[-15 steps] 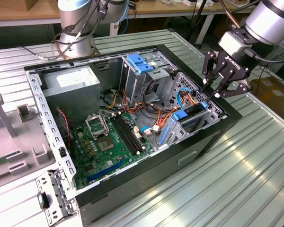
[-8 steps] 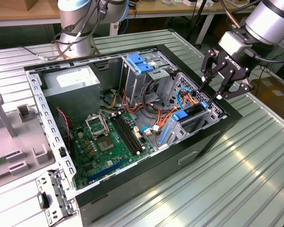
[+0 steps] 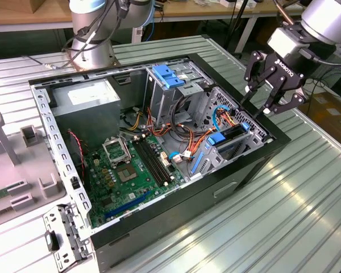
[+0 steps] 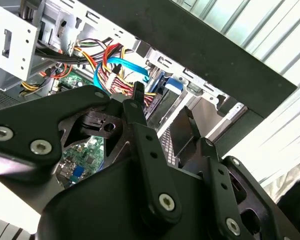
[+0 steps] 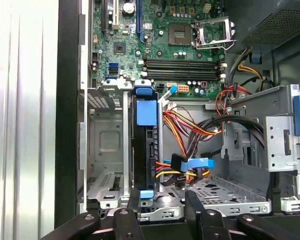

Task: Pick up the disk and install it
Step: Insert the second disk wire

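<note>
Bright blue plastic rails and a blue tab mark the disk [image 5: 144,145], a flat dark rectangular hard drive standing on edge in a slot of the grey metal drive cage [image 5: 106,145] inside the open black computer case [image 3: 247,173]. In the exterior view the disk [image 3: 230,138] sits in that cage at the case's front corner, just beside the green motherboard [image 3: 125,173]. The black two-fingered gripper [image 3: 260,101] hangs above the case's rim near the cage, apart from the disk and holding nothing, its fingers spread (the gap between them shows plainly in the exterior view). In the first wrist view the gripper [image 5: 161,200] sits right over the disk's near end, with a bundle of red, yellow and orange wires [image 5: 190,125] and a flat blue cable [image 5: 192,163] beside the cage. The case rests on a ribbed metal table [image 3: 284,216].
</note>
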